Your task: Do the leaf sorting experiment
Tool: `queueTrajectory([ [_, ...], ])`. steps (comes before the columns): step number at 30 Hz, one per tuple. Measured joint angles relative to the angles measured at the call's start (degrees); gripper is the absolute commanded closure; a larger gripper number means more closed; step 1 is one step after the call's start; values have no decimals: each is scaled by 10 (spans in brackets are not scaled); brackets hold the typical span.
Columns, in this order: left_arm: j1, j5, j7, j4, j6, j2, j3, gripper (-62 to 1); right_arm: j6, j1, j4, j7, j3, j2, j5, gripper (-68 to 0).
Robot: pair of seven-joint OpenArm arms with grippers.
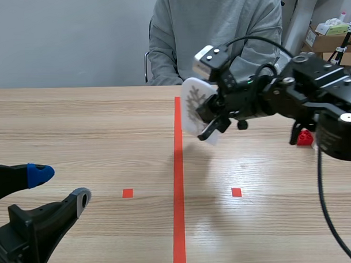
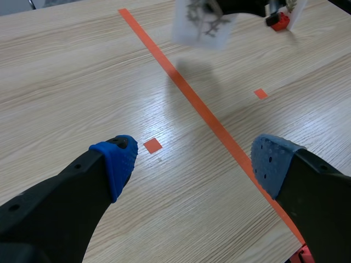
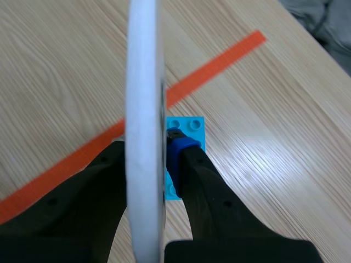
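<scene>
The right gripper [image 1: 211,123] reaches in from the right, raised over the far half of the table [image 1: 94,128], and its two fingers pinch a white leaf card [image 1: 193,105]. The card hangs in the air just right of the orange-red tape line [image 1: 178,183], with its dark leaf print facing left and toward the near side. In the right wrist view the card shows edge-on, pressed between the two fingers, one blue pad [image 3: 174,150] flat against its side. Fixed to the bottom of the card is a small light-blue studded plate [image 3: 189,129], partly hidden by that finger. The left gripper [image 1: 61,186] sits low at the near left corner, its fingers spread wide with nothing between them, the blue pad [image 1: 40,174] and the grey pad [image 1: 82,198] well apart. It is far from the card. A small red block [image 1: 304,138] rests on the table at the right, behind the right arm. A person in a grey sweater [image 1: 215,32] sits at the far side.
</scene>
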Motion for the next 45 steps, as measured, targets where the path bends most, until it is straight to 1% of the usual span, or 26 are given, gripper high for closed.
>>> queueTrajectory([
  [2, 0, 0, 0, 0, 0, 0, 0, -454, -2, -33, 34, -16, 36, 24, 26, -18],
  [4, 0, 0, 0, 0, 0, 0, 0, -454, -3, -67, 59, -25, 73, 42, 39, -18],
  [5, 0, 0, 0, 0, 0, 0, 0, -454, -8, -85, 68, -31, 92, 48, 47, -18],
  [7, 0, 0, 0, 0, 0, 0, 0, -454, -11, -118, 77, -33, 130, 54, 50, -18],
  [9, 0, 0, 0, 0, 0, 0, 0, -454, -11, -144, 78, -34, 169, 57, 67, -18],
  [12, 0, 0, 0, 0, 0, 0, 0, -454, -12, -170, 78, -35, 224, 56, 69, -18],
  [13, 0, 0, 0, 0, 0, 0, 0, -454, -21, -175, 78, -34, 239, 56, 69, -18],
  [15, 0, 0, 0, 0, 0, 0, 0, -454, -51, -179, 78, -33, 262, 56, 68, -17],
  [17, 0, 0, 0, 0, 0, 0, 0, -454, -59, -180, 76, -23, 281, 56, 57, -17],
  [19, 0, 0, 0, 0, 0, 0, 0, -454, -59, -178, 65, -14, 294, 56, 45, -17],
  [23, 0, 0, 0, 0, 0, 0, 0, -454, -64, -177, 33, 9, 298, 56, 30, -17],
  [24, 0, 0, 0, 0, 0, 0, 0, -454, -64, -177, 24, 11, 298, 56, 23, -17],
  [29, 0, 0, 0, 0, 0, 0, 0, -454, -72, -177, -9, 13, 298, 56, 19, -26],
  [32, 0, 0, 0, 0, 0, 0, 0, -454, -72, -179, -9, 13, 298, 56, 19, -84],
  [38, 0, 0, 0, 0, 0, 0, 0, -454, -74, -178, -9, 11, 309, 56, 19, -233],
  [40, 0, 0, 0, 0, 0, 0, 0, -454, -74, -178, -9, 11, 310, 56, 19, -296],
  [43, 0, 0, 0, 0, 0, 0, 0, -454, -74, -178, -9, 11, 310, 56, 19, -415],
  [45, 0, 0, 0, 0, 0, 0, 0, -454, -74, -178, -9, 11, 310, 56, 12, -461],
])
